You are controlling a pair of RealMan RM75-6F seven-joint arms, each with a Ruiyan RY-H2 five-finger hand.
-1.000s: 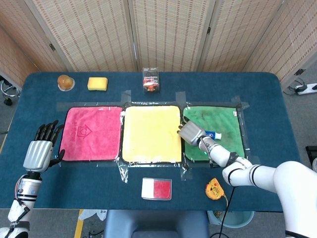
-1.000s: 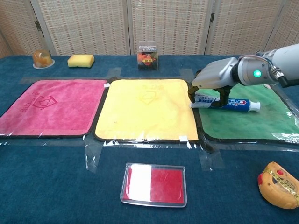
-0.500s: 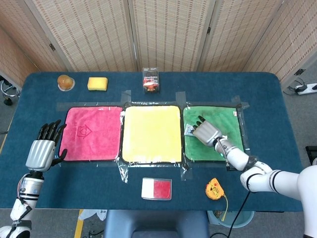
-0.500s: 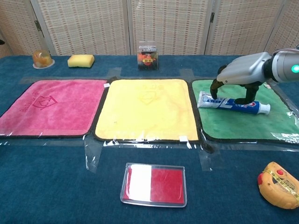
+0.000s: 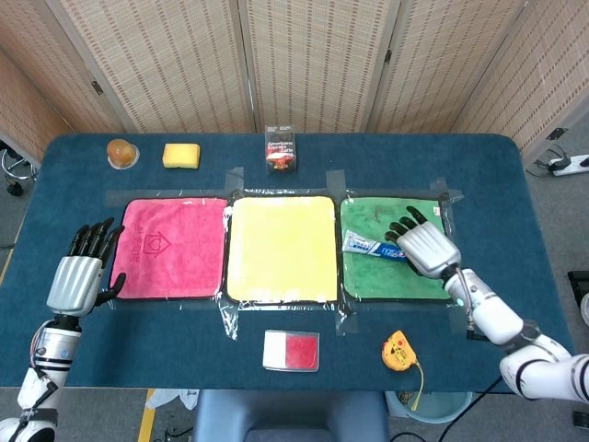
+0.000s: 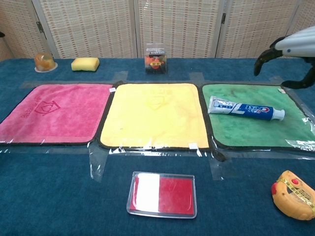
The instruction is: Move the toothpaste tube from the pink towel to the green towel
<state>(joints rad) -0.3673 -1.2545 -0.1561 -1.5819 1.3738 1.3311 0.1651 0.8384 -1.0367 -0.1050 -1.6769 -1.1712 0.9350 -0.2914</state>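
Left hand (image 5: pixel 74 279) with fingers spread and holding nothing at the desk's left edge, pink towel (image 5: pixel 172 247) beside it, toothpaste tube (image 6: pixel 245 109) lying on the green towel (image 6: pixel 256 128), right hand (image 5: pixel 426 245) raised above it, fingers apart, grasping nothing.

Toothpaste tube (image 6: pixel 246 108) lies flat on green towel (image 6: pixel 256 129), right robot hand (image 6: pixel 290 56) raised above.

The right hand (image 6: pixel 290 54) is cut off by the chest view's right edge, and in the head view it covers the tube's (image 5: pixel 373 246) cap end; the box's (image 5: pixel 281 149) label is too small to read
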